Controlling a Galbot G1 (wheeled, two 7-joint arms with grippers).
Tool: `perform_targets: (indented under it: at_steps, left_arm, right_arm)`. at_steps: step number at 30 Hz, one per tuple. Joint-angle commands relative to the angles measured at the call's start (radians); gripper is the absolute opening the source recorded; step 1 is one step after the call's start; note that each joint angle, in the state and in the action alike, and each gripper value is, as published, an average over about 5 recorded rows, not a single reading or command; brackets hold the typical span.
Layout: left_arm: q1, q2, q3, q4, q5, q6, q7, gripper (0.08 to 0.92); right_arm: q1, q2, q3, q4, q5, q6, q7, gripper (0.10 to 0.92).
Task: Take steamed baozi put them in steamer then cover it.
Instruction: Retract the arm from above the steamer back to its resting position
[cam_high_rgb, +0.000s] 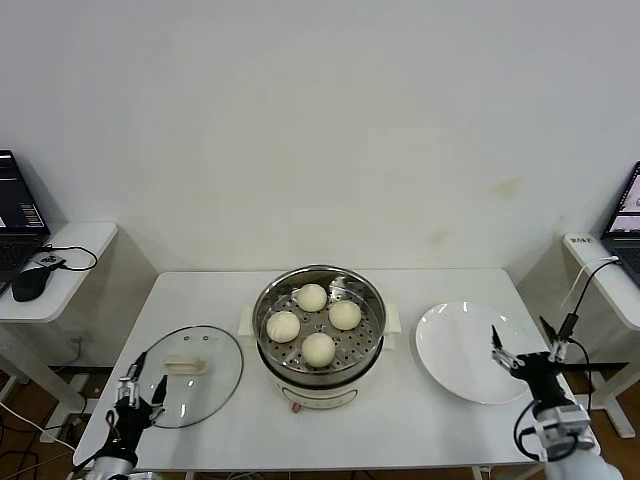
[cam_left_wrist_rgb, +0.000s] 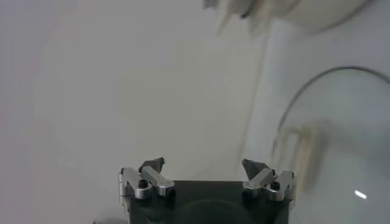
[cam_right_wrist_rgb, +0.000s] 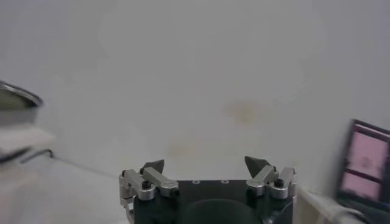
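White table (cam_high_rgb: 200, 310) against a bare wall, both my grippers spread wide and holding nothing.

All four buns (cam_high_rgb: 318, 348) sit on the holed tray inside the steamer (cam_high_rgb: 318, 335), well ahead of my fingers and between the two arms. My left gripper (cam_high_rgb: 138, 384) hovers at the near edge of the glass lid (cam_high_rgb: 190, 375), which lies flat on the table; my right gripper (cam_high_rgb: 522, 349) hangs over the right edge of the white plate (cam_high_rgb: 470, 350).

bright, even light; glare spot on the cover (cam_left_wrist_rgb: 361, 195); wrist views blurred beyond the end effectors.
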Motion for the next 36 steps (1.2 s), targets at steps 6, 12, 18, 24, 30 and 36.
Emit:
perform_targets:
  at_steps: [6,12,18,24,30,36]
  left_arm:
    - [-0.190,0.051,0.081,0.230,0.188,-0.027,0.017,0.823]
    - [-0.251,0.076,0.089,0.285,0.185,-0.026,0.022,0.823]
    - [-0.291,0.096,0.108,0.330,0.184,-0.026,0.026,0.823]
    - [-0.315,0.110,0.117,0.350,0.179,-0.025,0.028,0.823]
    - [-0.328,0.114,0.129,0.351,0.173,-0.023,0.039,0.823]
    - [-0.347,0.113,0.141,0.357,0.173,-0.021,0.045,0.823]
  right_arm:
    - [-0.085,0.059,0.110,0.020,-0.038,0.021,0.016,0.823]
    - [-0.089,0.066,0.114,0.018,-0.042,0.024,0.015,0.823]
    - [-0.092,0.081,0.114,0.022,-0.044,0.024,0.011,0.823]
    - [-0.093,0.089,0.112,0.024,-0.049,0.024,0.008,0.823]
    - [-0.091,0.094,0.107,0.020,-0.055,0.025,0.006,0.823]
    - [-0.089,0.098,0.105,0.019,-0.059,0.026,0.003,0.823]
